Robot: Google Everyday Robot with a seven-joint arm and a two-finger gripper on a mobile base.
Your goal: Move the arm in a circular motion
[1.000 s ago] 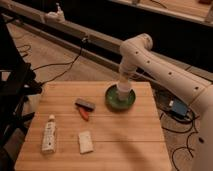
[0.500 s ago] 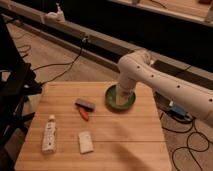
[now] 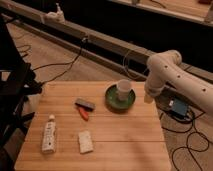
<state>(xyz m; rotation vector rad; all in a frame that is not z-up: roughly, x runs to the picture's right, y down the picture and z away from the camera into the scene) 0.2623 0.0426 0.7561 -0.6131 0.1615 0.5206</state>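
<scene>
The white arm comes in from the right. It bends at a bulbous joint above the table's right edge and points down. Small dark dots run along it. Its narrower tip carries the gripper, which hangs just right of the green plate, close to the table's right edge. A white cup stands on that plate, apart from the gripper.
On the wooden table lie a black brush, a red item, a white tube and a white bar. A blue box and cables lie on the floor at right. A black stand is at left.
The arm has swung to the right, from over the green plate to beside it. The white cup now shows. The things on the table have not moved.
</scene>
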